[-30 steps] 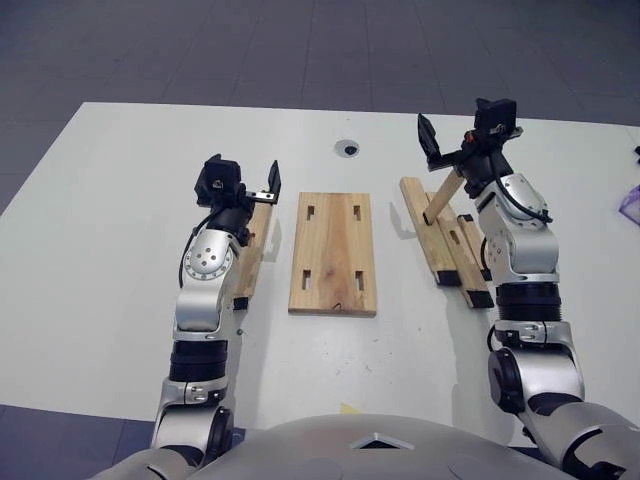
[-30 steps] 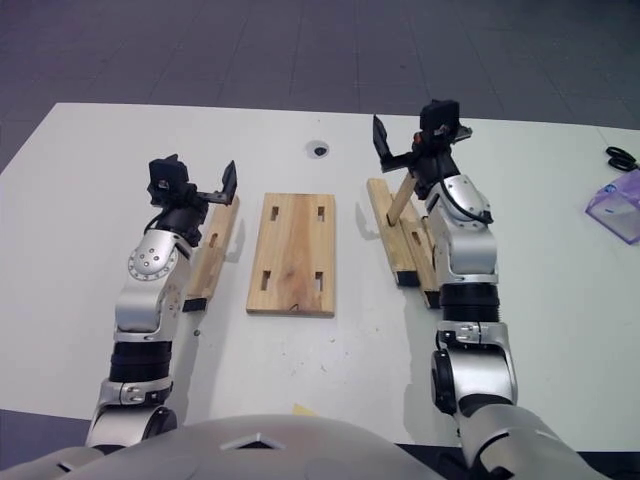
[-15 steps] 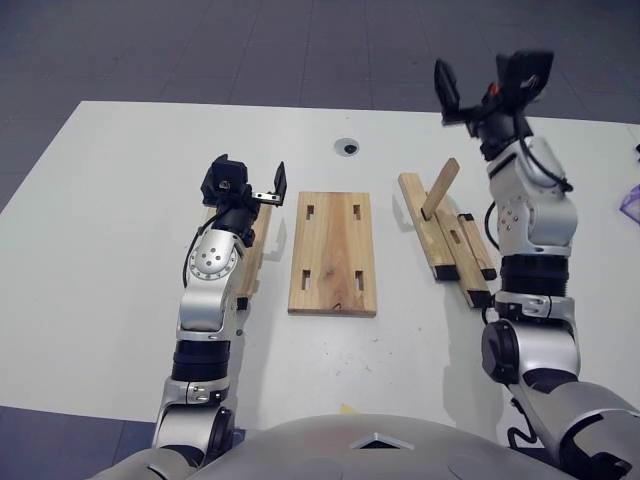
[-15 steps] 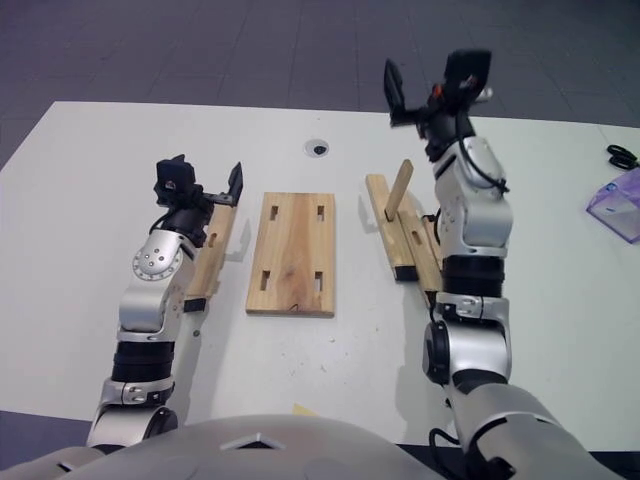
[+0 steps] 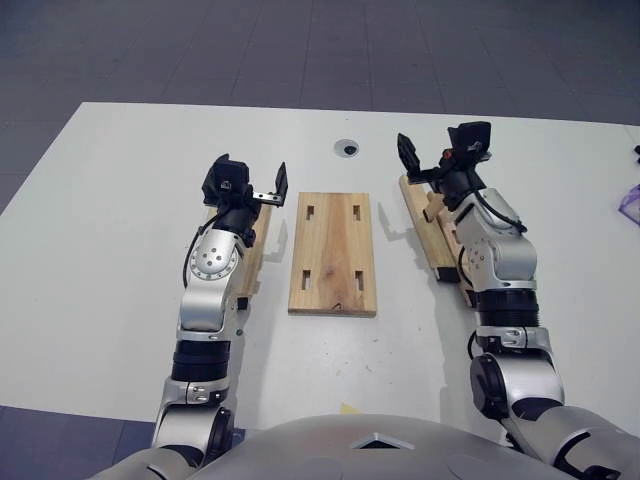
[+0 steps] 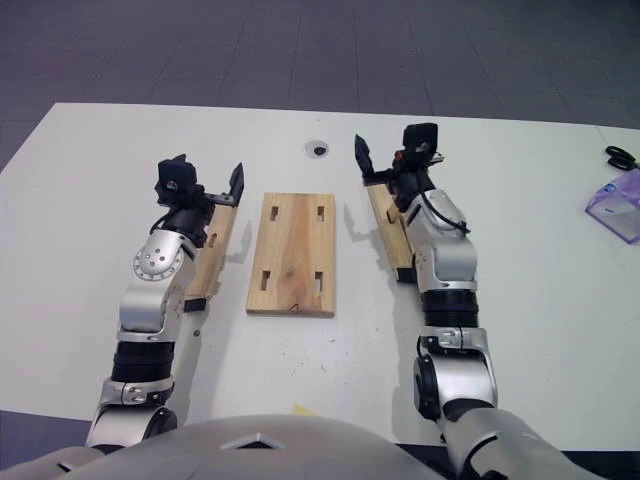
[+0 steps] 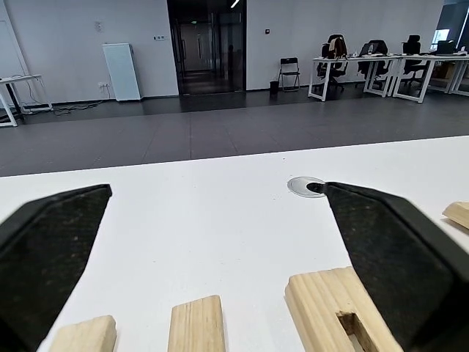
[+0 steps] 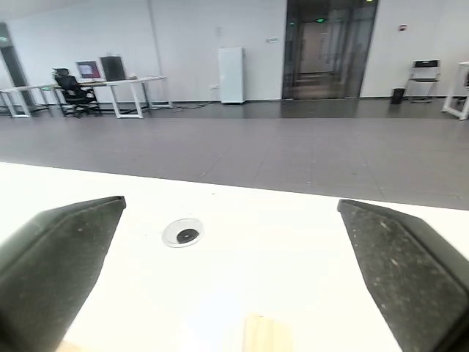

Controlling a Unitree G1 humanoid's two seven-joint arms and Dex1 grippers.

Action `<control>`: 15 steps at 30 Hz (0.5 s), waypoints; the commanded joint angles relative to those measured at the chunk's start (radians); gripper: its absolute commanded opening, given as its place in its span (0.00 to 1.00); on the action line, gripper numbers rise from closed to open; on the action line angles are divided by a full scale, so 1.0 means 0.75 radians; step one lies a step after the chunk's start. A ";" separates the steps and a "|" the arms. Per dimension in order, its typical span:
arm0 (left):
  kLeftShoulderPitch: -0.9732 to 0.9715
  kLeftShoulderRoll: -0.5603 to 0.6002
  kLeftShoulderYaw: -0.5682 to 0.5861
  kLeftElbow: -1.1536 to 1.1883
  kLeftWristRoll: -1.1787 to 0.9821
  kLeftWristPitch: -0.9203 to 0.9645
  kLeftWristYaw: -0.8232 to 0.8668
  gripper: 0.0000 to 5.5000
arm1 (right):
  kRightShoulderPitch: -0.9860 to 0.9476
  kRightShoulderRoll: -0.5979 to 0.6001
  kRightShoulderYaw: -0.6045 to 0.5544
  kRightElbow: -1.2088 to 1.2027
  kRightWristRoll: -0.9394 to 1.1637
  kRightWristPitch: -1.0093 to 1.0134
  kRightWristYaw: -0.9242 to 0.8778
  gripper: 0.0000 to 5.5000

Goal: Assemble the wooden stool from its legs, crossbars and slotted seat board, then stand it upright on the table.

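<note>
Pale, grainy seat board (image 5: 333, 253), rectangular, cut with four slots. Lies flat in the middle of the white surface (image 5: 120, 220). Over the dark-tipped left legs (image 5: 256, 250), left claw (image 5: 248, 175) spread wide, empty. Low over the far end of the right legs (image 5: 430, 235), right claw (image 5: 435, 150) equally wide, empty.

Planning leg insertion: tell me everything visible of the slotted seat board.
The seat board is a pale, grainy wooden rectangle with four small rectangular slots, two near each short end, and a small dark mark near its robot-side edge. It lies flat on the white table, its long side pointing away from the robot, between the two arms. Only the table touches it.
</note>
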 commanded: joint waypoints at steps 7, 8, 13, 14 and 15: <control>-0.006 -0.005 -0.005 0.014 0.027 -0.003 0.000 0.98 | -0.127 0.046 -0.117 -0.064 0.214 0.135 0.019 0.98; -0.009 -0.005 -0.003 0.017 0.026 -0.003 0.000 0.98 | -0.159 0.041 -0.138 -0.074 0.231 0.143 0.006 0.98; -0.009 -0.008 -0.007 0.015 0.032 -0.008 0.005 0.98 | -0.310 0.016 -0.253 -0.111 0.353 0.201 -0.050 0.98; -0.011 -0.010 -0.005 0.015 0.031 -0.010 0.007 0.98 | -0.337 0.016 -0.287 -0.115 0.392 0.216 -0.069 0.98; -0.013 -0.011 -0.002 0.015 0.031 -0.010 0.009 0.98 | -0.359 0.013 -0.314 -0.120 0.422 0.228 -0.090 0.98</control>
